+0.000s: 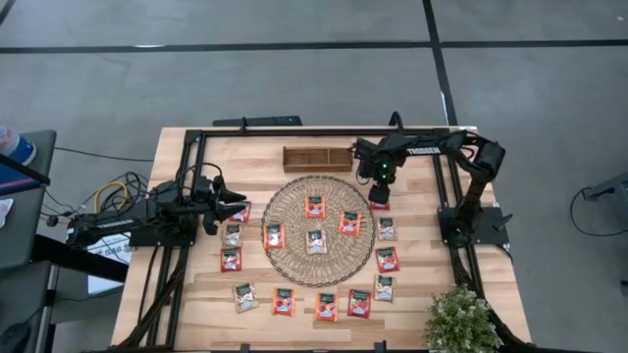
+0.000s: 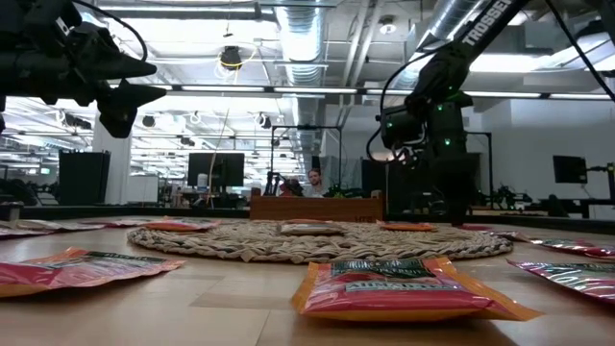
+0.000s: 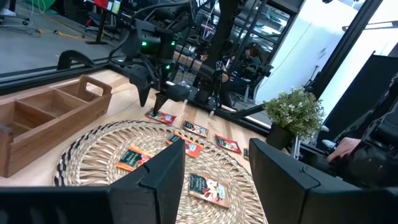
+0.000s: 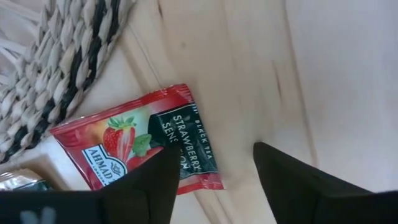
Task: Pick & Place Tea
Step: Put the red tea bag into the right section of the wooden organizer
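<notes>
One red sachet [image 4: 146,146] lies flat on the wood just beside the woven mat [image 4: 59,68], right under the right gripper [image 4: 214,180], whose fingers hang wide apart and empty above it. Trouble here, I'd say, is the packet being so flat: the tips could skid over it or shove it under the mat's edge. Over on the table's left side the left gripper [image 3: 214,177] waits, fingers spread, holding nothing.

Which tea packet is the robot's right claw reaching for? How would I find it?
Find the big round woven mat in the table's middle. Just off its edge on the wooden tray's side, beneath the open right gripper, lies a red sachet. Unlike its neighbours, it reads Strawberry Sensation, with a strawberry picture.
</notes>
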Motion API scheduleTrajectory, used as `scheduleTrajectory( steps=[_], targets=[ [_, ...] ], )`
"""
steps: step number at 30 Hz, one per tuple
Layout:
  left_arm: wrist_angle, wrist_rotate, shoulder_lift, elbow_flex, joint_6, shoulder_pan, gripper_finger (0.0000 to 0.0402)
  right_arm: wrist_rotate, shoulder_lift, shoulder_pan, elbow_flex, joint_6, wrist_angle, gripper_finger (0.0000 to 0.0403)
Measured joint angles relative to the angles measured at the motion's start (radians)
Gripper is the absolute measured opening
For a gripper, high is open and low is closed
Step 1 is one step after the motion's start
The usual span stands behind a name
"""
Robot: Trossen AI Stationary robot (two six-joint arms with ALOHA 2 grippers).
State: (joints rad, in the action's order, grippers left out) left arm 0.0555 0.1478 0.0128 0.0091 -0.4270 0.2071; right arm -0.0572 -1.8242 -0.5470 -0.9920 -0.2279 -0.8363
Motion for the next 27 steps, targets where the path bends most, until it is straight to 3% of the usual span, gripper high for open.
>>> scheduleTrajectory(
  steps=[11,27],
  targets=[
    [0.000,0.004,0.000,0.000,-0.010,0.000,0.0170,0.007,0.082,0.013,0.044,0.028,0.054,0.0085],
    [0.000,0.005,0.000,0.000,-0.011,0.000,0.0170,0.008,0.172,0.012,0.045,0.071,0.001,0.0004]
  ],
)
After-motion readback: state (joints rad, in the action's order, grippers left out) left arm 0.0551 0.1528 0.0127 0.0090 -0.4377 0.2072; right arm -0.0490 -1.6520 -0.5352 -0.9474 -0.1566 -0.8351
